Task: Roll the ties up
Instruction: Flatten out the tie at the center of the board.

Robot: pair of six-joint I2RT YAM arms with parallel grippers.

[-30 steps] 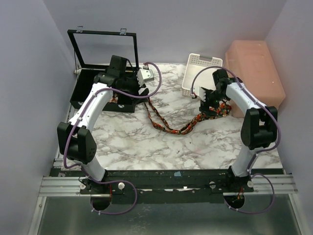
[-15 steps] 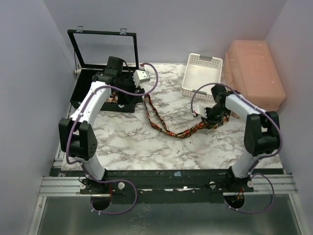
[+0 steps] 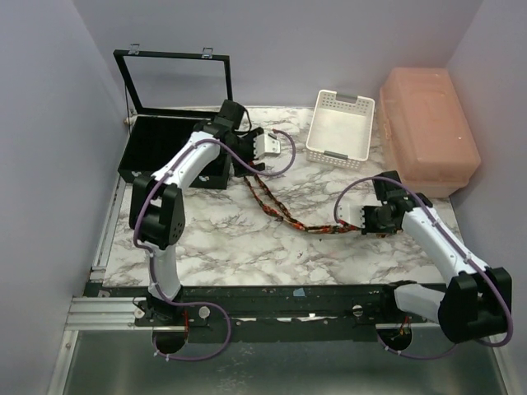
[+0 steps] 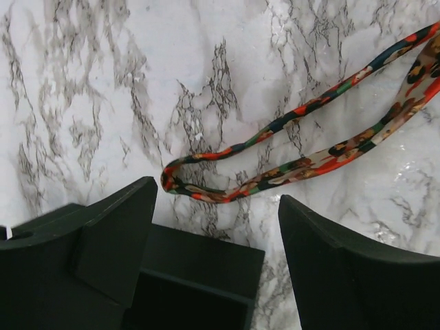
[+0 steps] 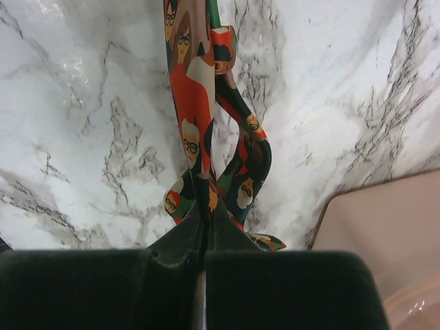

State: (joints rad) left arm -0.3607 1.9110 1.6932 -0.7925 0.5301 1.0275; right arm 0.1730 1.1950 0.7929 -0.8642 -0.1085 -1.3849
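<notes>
**Tie stretched across the counter, one end pinched**

Laid out over the white, grey-veined marble counter [image 3: 247, 247]: one narrow fabric necktie [image 3: 284, 216], dark with a dense red, orange and cream print, doubled into two strands side by side. Runs from 11 o'clock, near the corner of the black hinged case [image 3: 156, 140], down across the middle to 4 o'clock. Folds back on itself at the 11 o'clock end in a tight loop, flat on the marble.

Right jaws, at the end of the white right arm [image 3: 428, 230], at 4 o'clock: pressed fully together, with the tie's cloth caught between them. From the right wrist camera, two strands leading away from the pinch, one lying flat, the other twisted beside it. Low over the marble there, just beside the edge of the pale pink lidded plastic box [image 3: 428, 136].

Left jaws, on the left arm [image 3: 193, 160] reaching to 11 o'clock: spread wide, holding nothing. Hang over the looped end of the tie, the loop close to the tip of one finger; cannot tell whether touching it.

Elsewhere: black case at 10 o'clock with its framed lid standing upright; white slotted plastic basket [image 3: 339, 125] at 1 o'clock, well apart from the tie; pink box at 2 o'clock.
</notes>
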